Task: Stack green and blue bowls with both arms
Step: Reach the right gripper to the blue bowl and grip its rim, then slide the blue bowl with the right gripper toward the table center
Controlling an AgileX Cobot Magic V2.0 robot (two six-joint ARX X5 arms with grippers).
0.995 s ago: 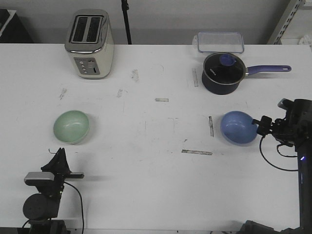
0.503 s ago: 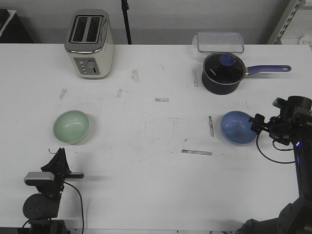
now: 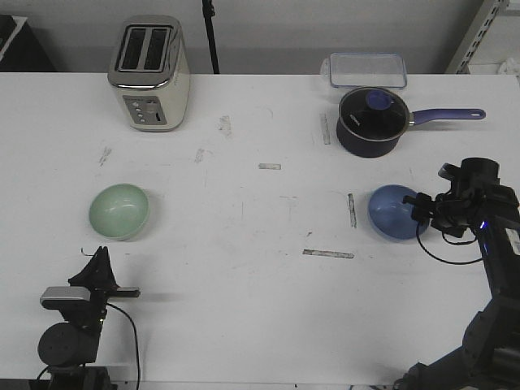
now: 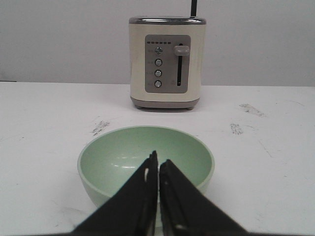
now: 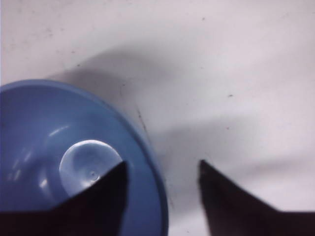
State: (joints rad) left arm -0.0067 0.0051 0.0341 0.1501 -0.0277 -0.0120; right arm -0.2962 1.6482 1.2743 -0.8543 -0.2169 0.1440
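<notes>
1. Over on the robot's right: black right end effector at the rim of the glossy light periwinkle blue bowl, jaws spread.
2. From the right wrist view, one finger inside the blue bowl, the other finger outside over the bare white worktop, the bowl wall between them. Not clamped — a visible gap on the outer side.
3. Blue bowl sitting upright on the white worktop, right of centre, just beside a short grey tape strip.
4. Behind it, well apart: dark saucepan with glass lid and purple handle, and a clear rectangular plastic container at the back edge.
5. Far left now: glossy pale mint green bowl, upright, untouched, near the left edge of the worktop.
6. Black left end effector parked low, near the front edge, apart from the green bowl.
7. In the left wrist view, pointed tips of the left end effector pressed close together, clenched on nothing, aimed at the green bowl.
8. Cream and chrome two-slot toaster standing upright at the back left, straight behind the green bowl in the left wrist view.
9. Bowls well apart, one on each side.
</notes>
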